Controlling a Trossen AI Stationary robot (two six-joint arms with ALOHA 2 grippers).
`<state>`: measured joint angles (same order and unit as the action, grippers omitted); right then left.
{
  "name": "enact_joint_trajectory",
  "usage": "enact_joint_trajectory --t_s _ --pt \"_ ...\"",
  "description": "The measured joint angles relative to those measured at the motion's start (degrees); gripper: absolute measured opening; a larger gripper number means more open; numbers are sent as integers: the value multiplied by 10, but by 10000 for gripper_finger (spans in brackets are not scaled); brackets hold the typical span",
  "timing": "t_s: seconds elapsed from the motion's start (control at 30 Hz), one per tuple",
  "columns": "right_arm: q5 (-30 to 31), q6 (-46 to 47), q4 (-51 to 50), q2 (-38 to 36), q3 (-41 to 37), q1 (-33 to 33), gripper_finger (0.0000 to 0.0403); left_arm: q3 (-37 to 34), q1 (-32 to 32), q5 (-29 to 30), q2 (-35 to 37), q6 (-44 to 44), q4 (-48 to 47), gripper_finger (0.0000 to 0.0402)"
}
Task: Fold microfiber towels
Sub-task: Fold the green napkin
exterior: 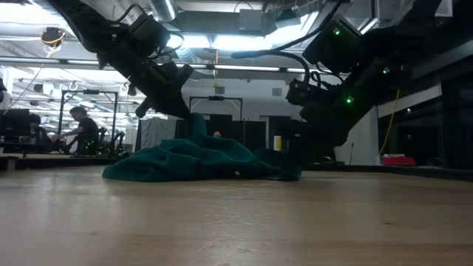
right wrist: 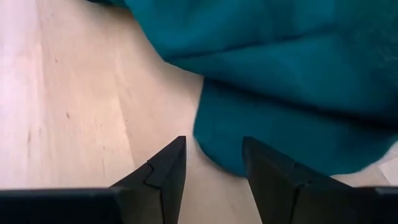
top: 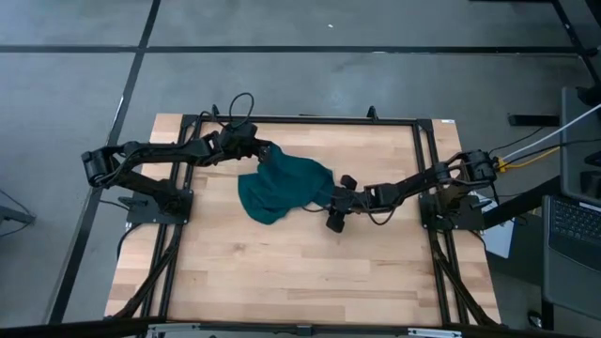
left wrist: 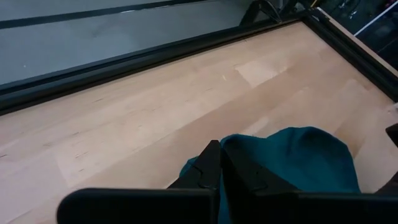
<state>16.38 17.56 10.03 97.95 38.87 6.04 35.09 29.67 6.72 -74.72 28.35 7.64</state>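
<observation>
The dark teal microfiber towel [top: 282,188] lies bunched on the wooden table, a little toward the far side of its middle. My left gripper [top: 267,155] is shut on the towel's far-left part and holds it raised as a peak [exterior: 196,124]; the rest lies on the wood [exterior: 199,162]. My right gripper [top: 334,201] stands open, low at the towel's right edge. In the right wrist view a rounded lobe of the towel [right wrist: 219,146] reaches in between its two fingers [right wrist: 171,165]. Whether they touch it, I cannot tell. My left gripper pinches a raised bunch of the towel [left wrist: 231,144] at its far-left part between its two shut fingers [left wrist: 210,163]. The fingers come slanting down from the table's left. The pinched part stands above the table, and the cloth falls slack from it onto the wood.
A black frame rail [top: 300,120] runs around the table top. Bare wood [top: 300,272] stretches across the near half. A laptop [top: 573,221] sits off the table at the right. In the low view a person [exterior: 80,127] sits in the room beyond.
</observation>
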Motion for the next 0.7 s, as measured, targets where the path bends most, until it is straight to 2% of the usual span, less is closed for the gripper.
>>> enact_joint_trajectory --t_s 0.3,0.57,0.7 --pt "-10 -22 2 1 0 -2 159 0 0 0 0 6 3 2" --pt "-27 -29 56 47 1 -6 158 0 0 0 0 19 9 2" --pt "-7 -33 54 49 1 -5 130 0 0 0 0 22 9 2"
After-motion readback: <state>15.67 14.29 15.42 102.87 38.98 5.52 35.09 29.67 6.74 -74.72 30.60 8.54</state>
